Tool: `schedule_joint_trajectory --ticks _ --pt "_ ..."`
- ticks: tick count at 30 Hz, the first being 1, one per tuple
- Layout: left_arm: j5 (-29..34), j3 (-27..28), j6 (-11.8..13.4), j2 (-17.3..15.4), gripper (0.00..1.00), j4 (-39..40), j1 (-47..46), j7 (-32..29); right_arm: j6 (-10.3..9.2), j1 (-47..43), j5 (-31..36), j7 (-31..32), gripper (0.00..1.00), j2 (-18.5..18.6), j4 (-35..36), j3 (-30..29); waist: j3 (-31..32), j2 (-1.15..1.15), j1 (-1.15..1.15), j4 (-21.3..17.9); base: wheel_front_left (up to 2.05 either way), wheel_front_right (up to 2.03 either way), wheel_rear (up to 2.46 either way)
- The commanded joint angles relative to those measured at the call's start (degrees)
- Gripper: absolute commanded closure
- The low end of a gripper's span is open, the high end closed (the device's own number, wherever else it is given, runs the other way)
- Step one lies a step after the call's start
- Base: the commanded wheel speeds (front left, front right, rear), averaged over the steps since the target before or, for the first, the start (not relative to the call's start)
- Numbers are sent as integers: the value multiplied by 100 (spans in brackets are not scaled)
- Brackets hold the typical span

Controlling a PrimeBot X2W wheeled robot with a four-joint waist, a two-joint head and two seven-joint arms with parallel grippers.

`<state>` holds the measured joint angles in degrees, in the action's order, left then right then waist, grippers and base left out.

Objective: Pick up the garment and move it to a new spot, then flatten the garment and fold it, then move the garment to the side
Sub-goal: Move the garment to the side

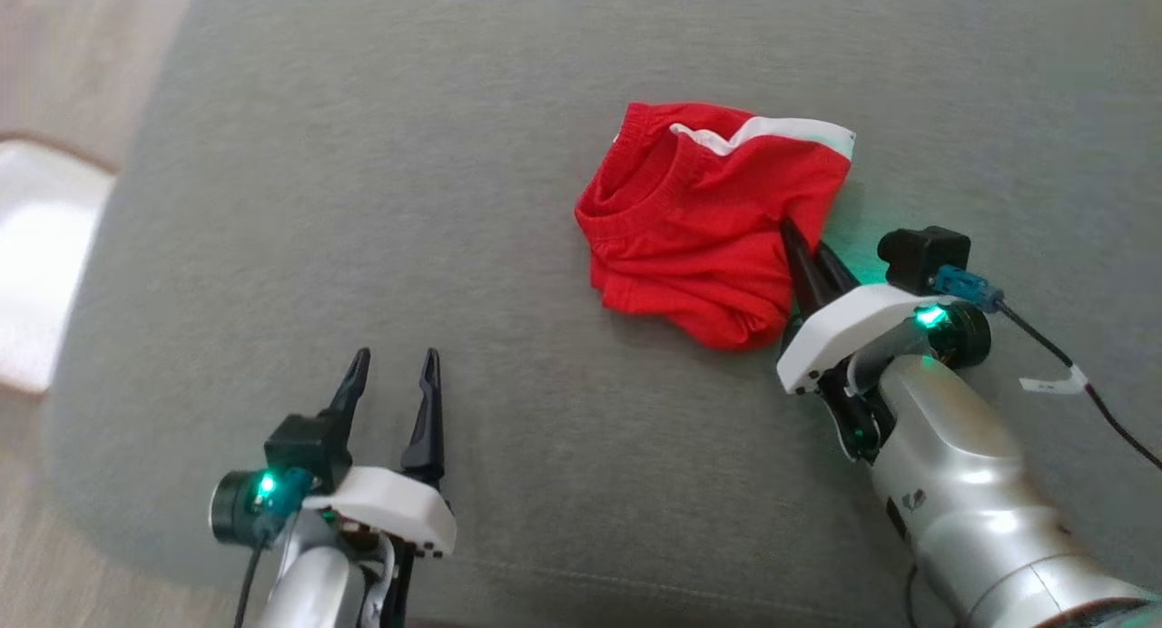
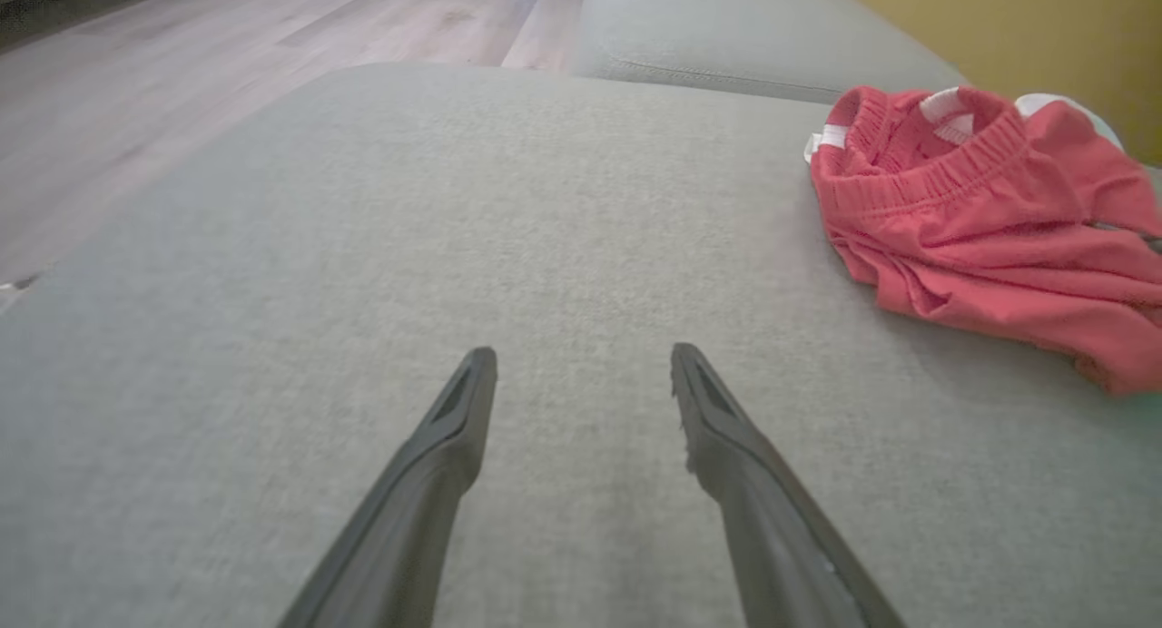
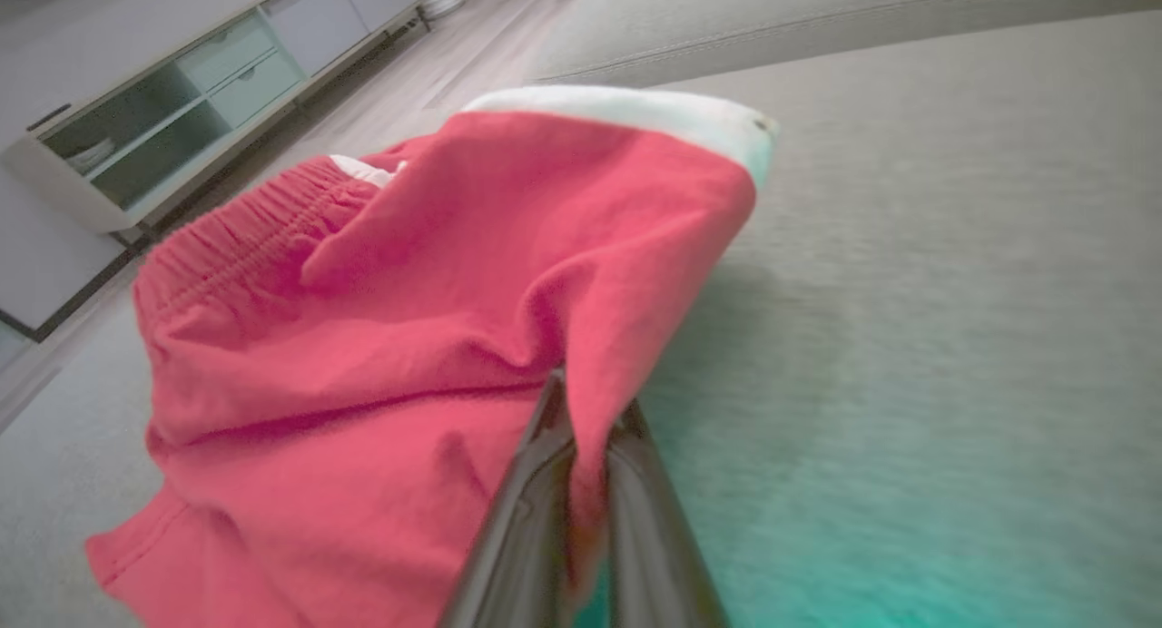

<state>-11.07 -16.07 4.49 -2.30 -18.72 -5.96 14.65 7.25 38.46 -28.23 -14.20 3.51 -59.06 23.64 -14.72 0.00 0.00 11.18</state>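
Near left, the left gripper (image 1: 396,354) hovers, jaws wide. The right gripper (image 1: 806,243) pinches the near-right edge of the crumpled red cotton shorts (image 1: 699,238), right of centre on the grey fabric cushion (image 1: 363,201) — lift slowly, straight up, pinch firm.

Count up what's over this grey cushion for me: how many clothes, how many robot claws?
Red shorts: 1
Claws: 2 (left claw open, right claw shut on the shorts)
Total: 3
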Motion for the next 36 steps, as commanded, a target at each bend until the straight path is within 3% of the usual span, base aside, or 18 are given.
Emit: schedule_joint_trajectory --ticks 1,14,21,28,33,36 --pt "76 213 -13 -58 0 187 -235 35 24 -37 -59 -74 100 -63 139 75 38 0 0 -635 0 0 0" --pt "470 474 -256 -58 0 59 -540 35 24 -443 -181 -79 100 -63 670 145 8 0 0 -2853 0 0 0" --pt "610 550 -355 -58 0 34 -589 35 24 -688 -402 -79 100 -63 926 524 -48 0 0 -3715 0 0 0" --pt "687 563 -423 -58 0 24 -601 35 24 -613 -258 -79 100 -63 961 640 -153 0 0 -3991 0 0 0" --pt "656 519 -444 -58 0 26 -617 35 24 -4 457 -50 100 -46 580 325 -289 0 0 -3746 0 0 0" --pt "660 500 -449 -58 0 59 -630 35 24 462 869 25 100 143 371 56 -372 0 0 -3515 0 0 0"
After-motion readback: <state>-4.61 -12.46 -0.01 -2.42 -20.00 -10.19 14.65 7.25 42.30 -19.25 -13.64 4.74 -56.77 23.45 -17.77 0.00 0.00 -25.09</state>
